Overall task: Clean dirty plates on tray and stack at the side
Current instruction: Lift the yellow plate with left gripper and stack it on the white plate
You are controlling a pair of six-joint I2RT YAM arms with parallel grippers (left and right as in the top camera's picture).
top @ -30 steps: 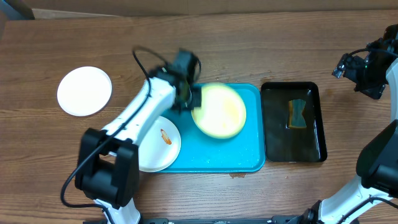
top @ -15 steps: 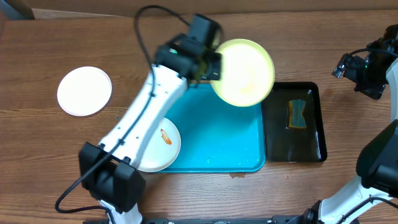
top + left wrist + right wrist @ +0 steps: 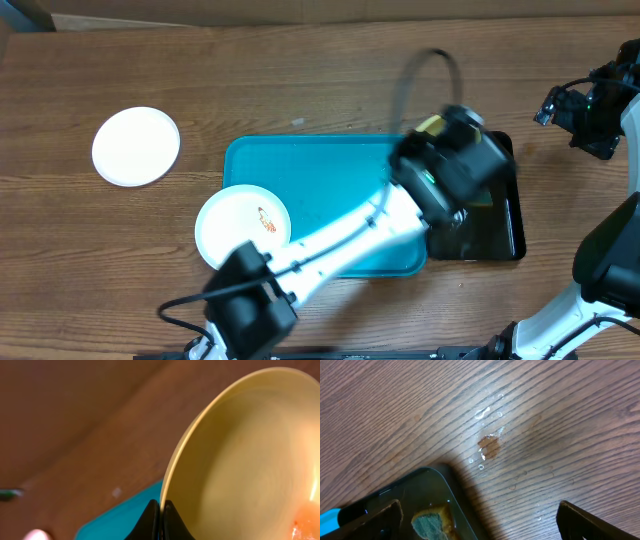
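My left gripper (image 3: pixel 161 511) is shut on the rim of the pale yellow-green plate (image 3: pixel 240 460), held tilted on edge, with an orange smear at its lower right. From overhead the left gripper (image 3: pixel 440 140) hangs over the black tray's left part, and only a sliver of that plate (image 3: pixel 431 124) shows. A white plate with an orange-red smear (image 3: pixel 243 228) overlaps the lower left corner of the turquoise tray (image 3: pixel 330 170). A clean white plate (image 3: pixel 136 146) lies on the table at far left. My right gripper (image 3: pixel 590 115) is open and empty at the far right, and is also in the right wrist view (image 3: pixel 480 525).
The black tray (image 3: pixel 505 235) stands right of the turquoise tray, and a yellow-green sponge (image 3: pixel 432 522) lies in it. Water drops and a brown spot (image 3: pixel 490 445) mark the wooden table beyond its corner.
My left arm has swung right with the yellow-green plate, from above the turquoise tray to over the black tray. The right arm has not moved.
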